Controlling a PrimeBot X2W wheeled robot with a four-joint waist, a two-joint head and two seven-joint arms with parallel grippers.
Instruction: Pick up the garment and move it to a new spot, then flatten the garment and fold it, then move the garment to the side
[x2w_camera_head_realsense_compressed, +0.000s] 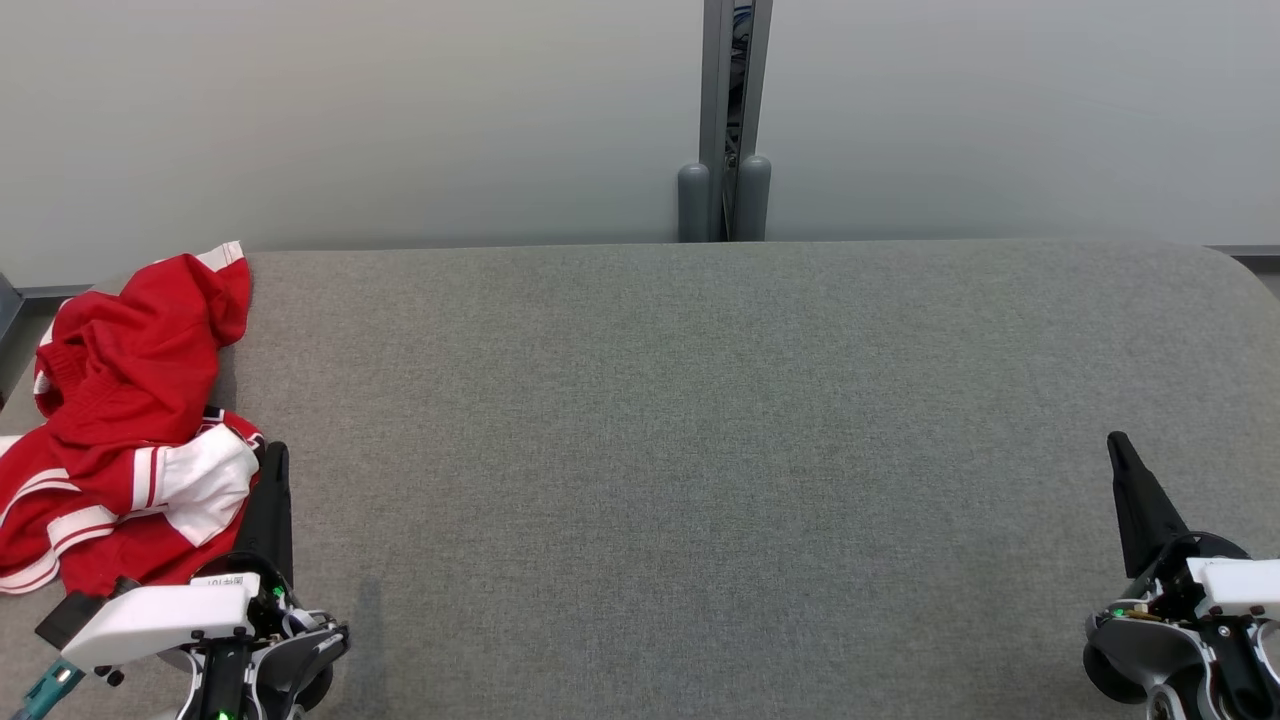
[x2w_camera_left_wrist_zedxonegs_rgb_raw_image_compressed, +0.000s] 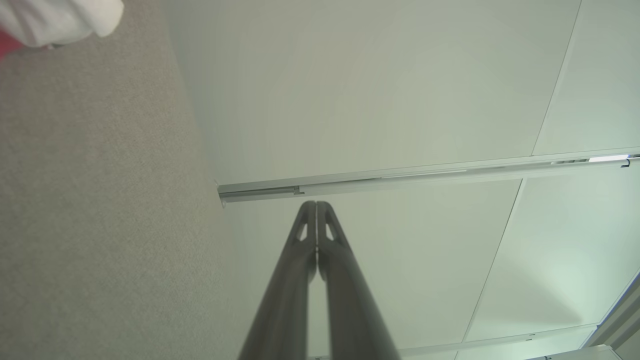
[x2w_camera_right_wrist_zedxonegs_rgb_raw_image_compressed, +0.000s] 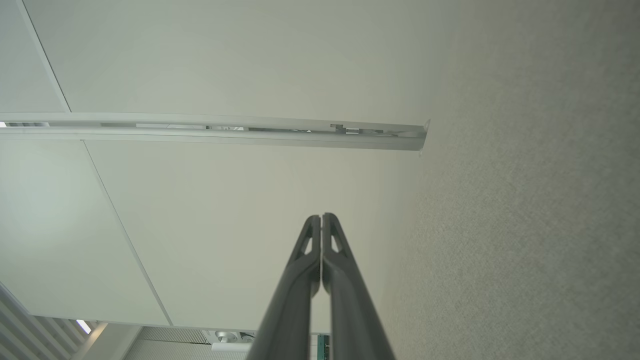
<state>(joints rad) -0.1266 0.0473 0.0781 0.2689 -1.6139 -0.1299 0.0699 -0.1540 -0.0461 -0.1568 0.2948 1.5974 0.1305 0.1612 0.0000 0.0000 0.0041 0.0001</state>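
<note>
As you look down through the head view, the garment (x2w_camera_head_realsense_compressed: 120, 420) lies in a crumpled heap at 9 o'clock, on the left end of the grey surface (x2w_camera_head_realsense_compressed: 700, 450). It is red with white bands and stripes. One red fold with a white-edged tip reaches toward 10 o'clock, close to the far edge of the surface, and a white, red-striped part bunches at the heap's 4 o'clock side. Part of the heap runs off the left edge of that view.

Your left gripper (x2w_camera_head_realsense_compressed: 277, 452) sits at 7 o'clock with its dark fingers pointing to 12, just beside the white bunch. From the head view you cannot tell whether they touch the cloth. In the left wrist view its jaws are pressed together tip to tip. There a white scrap of the garment shows up at 11 o'clock, well apart from the tips, and the surface fills the 9 o'clock side. A pale rail (x2w_camera_left_wrist_zedxonegs_rgb_raw_image_compressed: 425, 172) runs from the middle out to 3 o'clock.

Your right gripper (x2w_camera_head_realsense_compressed: 1116, 442) sits at 4 o'clock in the head view, well apart from the garment, with its fingers leaning toward 11. The right wrist view shows its jaws together too, tips meeting, with the surface along the 3 o'clock side.

At 12 o'clock, beyond the far edge of the surface, stands a pale wall (x2w_camera_head_realsense_compressed: 400, 120). A grey post (x2w_camera_head_realsense_compressed: 735, 100) splits it, with two rounded feet (x2w_camera_head_realsense_compressed: 693, 203) at its base.
</note>
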